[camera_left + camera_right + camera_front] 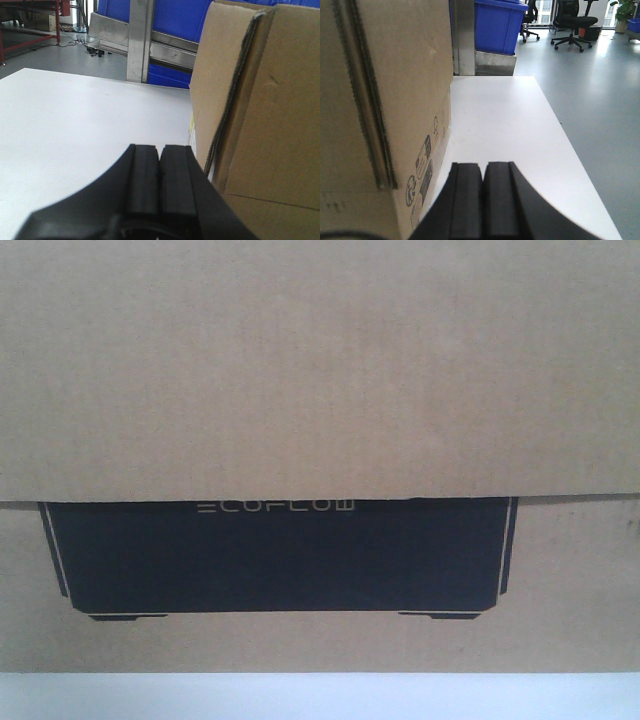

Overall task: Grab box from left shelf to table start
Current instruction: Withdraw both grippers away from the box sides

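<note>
Large brown corrugated cardboard box with black ECOFLOW panel stands on plain white surface. Left hand closed, empty, just beside box side. Right hand closed, empty, beside opposite side.

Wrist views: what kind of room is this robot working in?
Probably an office-like workshop or lab: blue bins on a steel shelf, black office chairs on a shiny grey floor, and a cardboard box on a white table.
</note>
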Action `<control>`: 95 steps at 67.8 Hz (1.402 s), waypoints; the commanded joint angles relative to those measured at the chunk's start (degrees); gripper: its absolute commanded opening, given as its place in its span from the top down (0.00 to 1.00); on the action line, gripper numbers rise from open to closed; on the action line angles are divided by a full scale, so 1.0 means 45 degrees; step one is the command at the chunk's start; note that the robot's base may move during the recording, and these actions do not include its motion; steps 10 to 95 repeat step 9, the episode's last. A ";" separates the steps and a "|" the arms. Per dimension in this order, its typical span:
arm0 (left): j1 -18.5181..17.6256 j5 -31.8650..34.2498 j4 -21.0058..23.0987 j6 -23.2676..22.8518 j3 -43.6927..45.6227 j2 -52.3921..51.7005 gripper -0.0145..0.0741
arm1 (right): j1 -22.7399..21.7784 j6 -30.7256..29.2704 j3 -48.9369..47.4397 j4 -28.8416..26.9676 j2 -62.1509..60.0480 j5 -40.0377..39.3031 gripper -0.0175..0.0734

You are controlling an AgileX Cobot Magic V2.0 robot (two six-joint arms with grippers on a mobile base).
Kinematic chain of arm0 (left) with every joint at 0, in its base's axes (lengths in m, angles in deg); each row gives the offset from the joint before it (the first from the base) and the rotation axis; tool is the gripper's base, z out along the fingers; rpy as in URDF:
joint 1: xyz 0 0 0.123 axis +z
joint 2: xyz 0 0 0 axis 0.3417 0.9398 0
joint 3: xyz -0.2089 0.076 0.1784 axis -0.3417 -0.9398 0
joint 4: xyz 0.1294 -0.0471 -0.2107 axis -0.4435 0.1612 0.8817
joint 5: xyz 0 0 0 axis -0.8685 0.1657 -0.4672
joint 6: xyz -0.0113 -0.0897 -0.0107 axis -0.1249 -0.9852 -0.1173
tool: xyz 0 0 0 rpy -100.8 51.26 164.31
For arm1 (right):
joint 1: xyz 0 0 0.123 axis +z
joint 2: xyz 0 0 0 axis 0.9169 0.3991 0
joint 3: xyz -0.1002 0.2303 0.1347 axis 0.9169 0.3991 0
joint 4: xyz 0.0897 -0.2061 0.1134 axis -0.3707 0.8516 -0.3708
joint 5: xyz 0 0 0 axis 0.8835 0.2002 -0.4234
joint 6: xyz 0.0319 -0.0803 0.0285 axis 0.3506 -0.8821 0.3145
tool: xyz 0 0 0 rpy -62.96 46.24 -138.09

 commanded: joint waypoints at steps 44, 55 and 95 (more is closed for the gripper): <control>-0.0065 0.1196 0.0067 -0.0075 0.0034 -0.0183 0.95 | -0.0063 0.0000 0.0102 0.0003 -0.0115 -0.1164 0.75; -0.0065 0.1196 0.0067 -0.0075 0.0034 -0.0183 0.95 | -0.0063 0.0000 0.0102 0.0003 -0.0115 -0.1164 0.75; -0.0065 0.1196 0.0067 -0.0075 0.0034 -0.0183 0.95 | -0.0063 0.0000 0.0102 0.0003 -0.0115 -0.1164 0.75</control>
